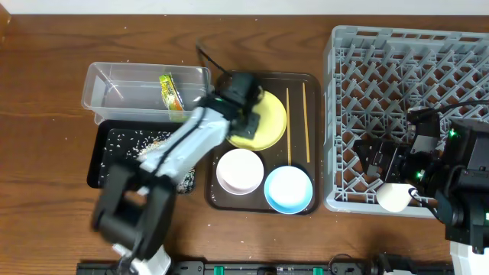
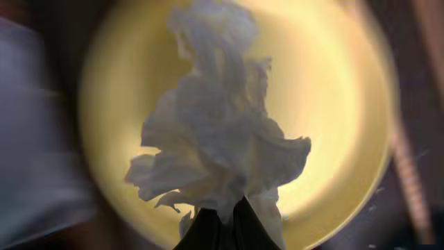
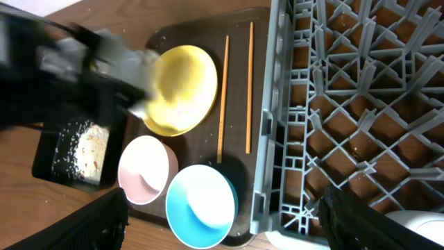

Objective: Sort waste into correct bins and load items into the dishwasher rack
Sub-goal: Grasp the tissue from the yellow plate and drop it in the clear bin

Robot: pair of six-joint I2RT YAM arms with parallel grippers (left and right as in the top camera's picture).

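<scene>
My left gripper (image 2: pixel 225 222) is shut on a crumpled white tissue (image 2: pixel 218 139) and holds it above the pale-yellow plate (image 2: pixel 333 104); overhead it sits at the plate's left edge (image 1: pixel 243 103). The plate (image 1: pixel 267 122), white bowl (image 1: pixel 240 170), light-blue bowl (image 1: pixel 289 189) and two chopsticks (image 1: pixel 296 114) lie on the brown tray. The clear tub (image 1: pixel 145 92) holds the green-and-orange wrapper (image 1: pixel 171 92). The black tray (image 1: pixel 114 156) holds rice scraps (image 1: pixel 141 141). My right gripper (image 3: pixel 222 222) is open and empty above the grey rack's (image 1: pixel 405 114) front left corner.
The brown serving tray (image 1: pixel 221 200) sits between the bins and the rack. A white cup-like object (image 1: pixel 393 198) lies at the rack's front edge under the right arm. Bare wooden table lies to the far left and along the back.
</scene>
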